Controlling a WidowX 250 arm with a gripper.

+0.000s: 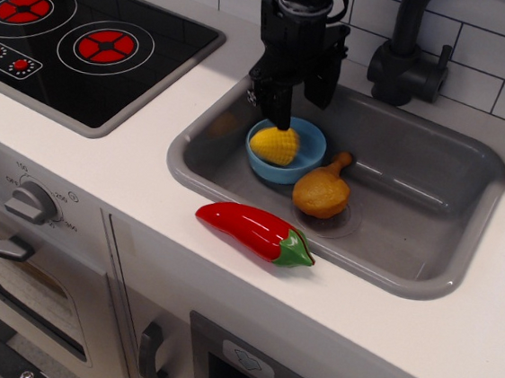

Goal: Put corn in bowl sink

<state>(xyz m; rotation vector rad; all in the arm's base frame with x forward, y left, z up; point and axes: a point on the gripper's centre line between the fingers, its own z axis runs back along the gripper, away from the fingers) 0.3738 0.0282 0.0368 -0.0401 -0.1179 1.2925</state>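
The corn (274, 144) lay on its side inside the light blue bowl (309, 158), filling most of the hollow, its ribbed yellow rows facing up. The bowl sat on the floor of the grey sink (433, 185), toward the basin's left end and close to the back-left corner. Right above it hung the black gripper (293, 103), its two fingers spread apart with a clear gap between them and nothing held; the left finger's tip came down just over the bowl's far rim, while the corn rested free below. Just beside the bowl, to its right, a toy chicken drumstick (322, 193) lay over the round drain, its thin end pointing up toward the back wall; whether it touched the bowl I could not tell from where I stood. On the white counter (148, 155) in front of the sink, near the basin's front edge, a red chili pepper (253, 231) with a green stem lay lengthwise. A dark faucet (410, 66) rose behind the basin, and well off to the left was the black stovetop (83, 40) with its red burner rings.
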